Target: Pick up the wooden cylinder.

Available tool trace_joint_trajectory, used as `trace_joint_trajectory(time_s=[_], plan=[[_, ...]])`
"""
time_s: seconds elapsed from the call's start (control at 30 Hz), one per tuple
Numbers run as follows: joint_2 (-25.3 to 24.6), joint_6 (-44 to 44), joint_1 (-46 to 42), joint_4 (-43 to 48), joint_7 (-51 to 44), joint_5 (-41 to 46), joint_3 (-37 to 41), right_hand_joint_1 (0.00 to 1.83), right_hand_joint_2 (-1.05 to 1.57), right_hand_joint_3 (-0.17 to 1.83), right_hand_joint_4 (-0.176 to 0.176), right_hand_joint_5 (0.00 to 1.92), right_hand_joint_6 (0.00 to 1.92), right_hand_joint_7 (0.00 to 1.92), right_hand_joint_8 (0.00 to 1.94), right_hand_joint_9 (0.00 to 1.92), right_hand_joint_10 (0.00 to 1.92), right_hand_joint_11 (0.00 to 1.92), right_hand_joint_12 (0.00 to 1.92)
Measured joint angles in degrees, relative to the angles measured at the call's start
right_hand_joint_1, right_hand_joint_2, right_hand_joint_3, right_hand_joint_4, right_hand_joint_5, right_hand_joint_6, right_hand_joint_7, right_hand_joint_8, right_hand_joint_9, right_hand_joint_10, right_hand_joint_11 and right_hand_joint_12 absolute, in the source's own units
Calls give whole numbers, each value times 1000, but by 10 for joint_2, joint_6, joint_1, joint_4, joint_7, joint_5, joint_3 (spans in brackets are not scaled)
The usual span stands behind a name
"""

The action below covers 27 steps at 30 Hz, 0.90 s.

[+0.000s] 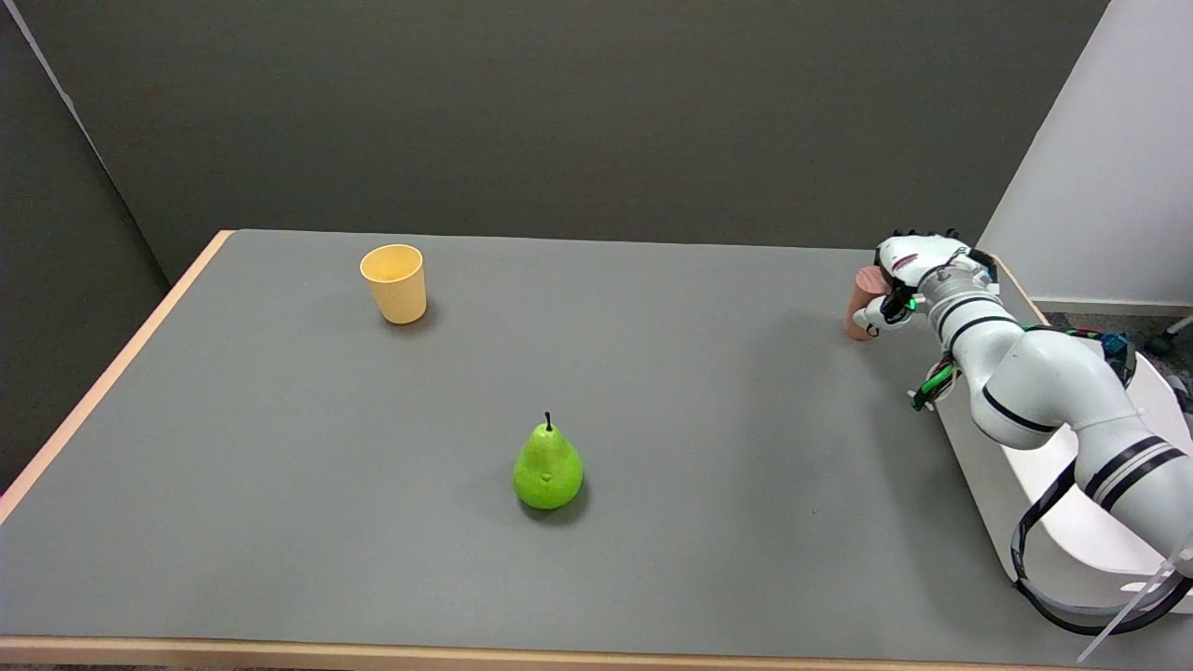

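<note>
Wooden cylinder (pixel 863 300) upright on surface (pixel 652 391), touching my right hand (pixel 909 275) on its left; fingers' closure can't tell.

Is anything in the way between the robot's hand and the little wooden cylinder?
No, nothing is. The right hand is already right against the wooden cylinder at the table's far right. The pear and yellow cup stand well off to the left.
</note>
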Motion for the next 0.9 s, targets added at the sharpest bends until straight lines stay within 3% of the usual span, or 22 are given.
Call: trace_joint_trajectory(time_s=[0.43,0.67,0.7,0.73,0.9], plan=[[-3,-21,4,-10,0,-1,-1,1190,1032,464,-138,627,1455,871,1478,892,1784,381,1921],[-4,-32,-2,8,-1,-6,28,907,1045,523,89,677,1565,939,1702,931,1920,436,1921],[-4,-33,-4,13,-1,-7,34,908,1046,514,91,684,1555,942,1621,923,1873,396,1921],[-4,-34,-6,18,-1,-9,40,900,1055,503,98,675,1562,932,1758,957,1920,434,1921],[-4,-44,-25,65,-1,-26,96,898,1055,503,103,676,1560,927,1808,953,1921,424,1921]])
